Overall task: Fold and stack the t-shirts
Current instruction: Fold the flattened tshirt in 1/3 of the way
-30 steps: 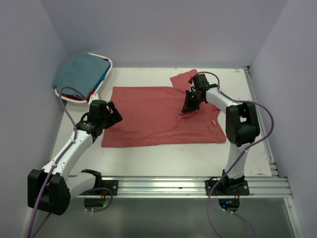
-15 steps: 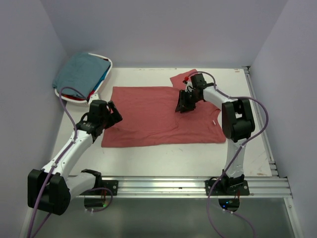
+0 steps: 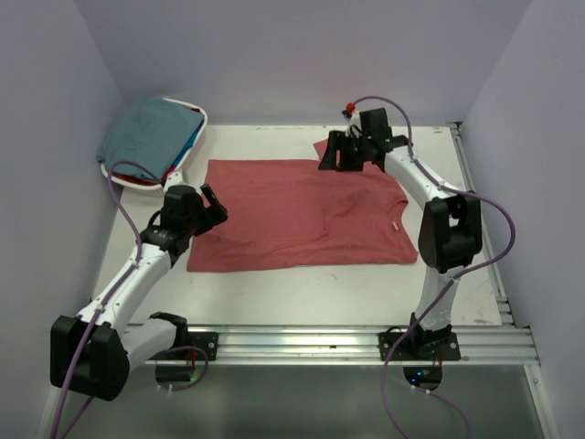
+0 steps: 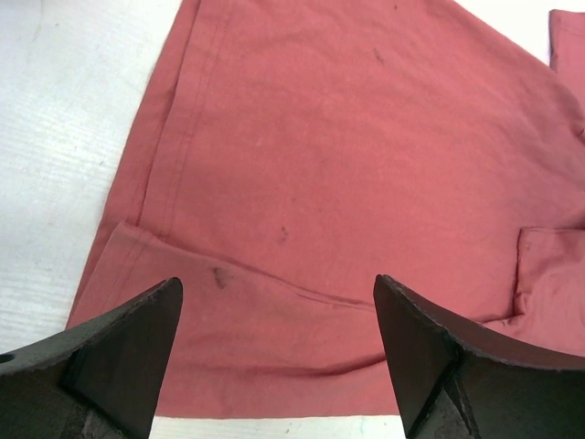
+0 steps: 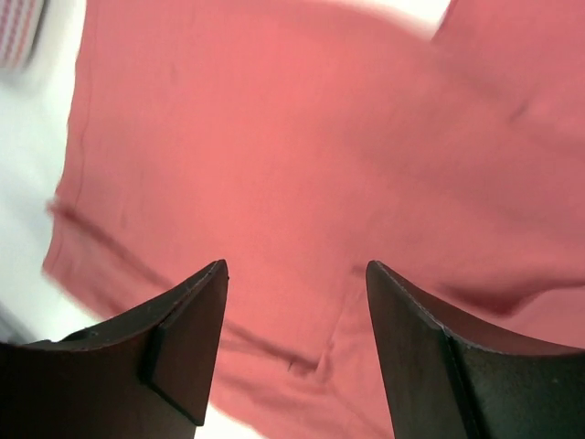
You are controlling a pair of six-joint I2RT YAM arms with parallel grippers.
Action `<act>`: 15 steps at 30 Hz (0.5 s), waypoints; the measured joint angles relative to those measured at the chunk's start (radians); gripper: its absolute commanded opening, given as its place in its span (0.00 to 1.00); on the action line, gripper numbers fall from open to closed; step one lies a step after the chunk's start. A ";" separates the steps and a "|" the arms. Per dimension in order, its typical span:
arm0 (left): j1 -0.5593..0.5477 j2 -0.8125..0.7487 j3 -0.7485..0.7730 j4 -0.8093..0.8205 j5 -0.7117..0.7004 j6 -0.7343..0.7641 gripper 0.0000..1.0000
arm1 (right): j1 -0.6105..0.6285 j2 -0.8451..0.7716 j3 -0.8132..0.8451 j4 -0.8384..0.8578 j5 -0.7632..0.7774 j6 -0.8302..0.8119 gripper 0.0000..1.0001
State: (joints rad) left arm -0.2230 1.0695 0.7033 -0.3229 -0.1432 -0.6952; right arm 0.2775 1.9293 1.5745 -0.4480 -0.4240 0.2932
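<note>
A faded brick-red t-shirt lies spread flat in the middle of the white table. My left gripper hangs open over its near-left corner; the left wrist view shows the shirt with a folded-over hem between the gripper's wide-apart fingers. My right gripper is open above the shirt's far edge, beside the far sleeve, which it partly hides. The blurred right wrist view shows mostly red cloth below that empty gripper. A muted teal t-shirt lies heaped in the basket, with bits of blue and red cloth under it.
The white oval basket stands at the far left corner. A metal rail carrying both arm bases runs along the near edge. Pale walls close in the left, back and right sides. A bare strip of table lies in front of the shirt.
My right gripper has opened, let go of the red cloth and moved from the shirt's middle right toward the far edge by the sleeve. The left arm has barely moved.
</note>
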 measured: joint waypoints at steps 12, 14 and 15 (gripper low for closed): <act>0.000 0.053 0.000 0.063 0.028 0.018 0.90 | -0.066 0.472 0.772 -0.199 0.435 -0.001 0.63; 0.000 0.053 0.000 0.074 0.032 0.026 0.92 | -0.084 0.508 0.772 -0.205 0.442 0.001 0.63; 0.000 0.054 0.000 0.079 0.033 0.028 0.93 | -0.093 0.526 0.771 -0.203 0.443 0.002 0.64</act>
State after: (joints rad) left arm -0.2230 1.1233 0.7033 -0.2436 -0.1101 -0.6674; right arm 0.1844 2.4550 2.3455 -0.6514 0.0189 0.2947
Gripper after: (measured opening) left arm 0.911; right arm 0.628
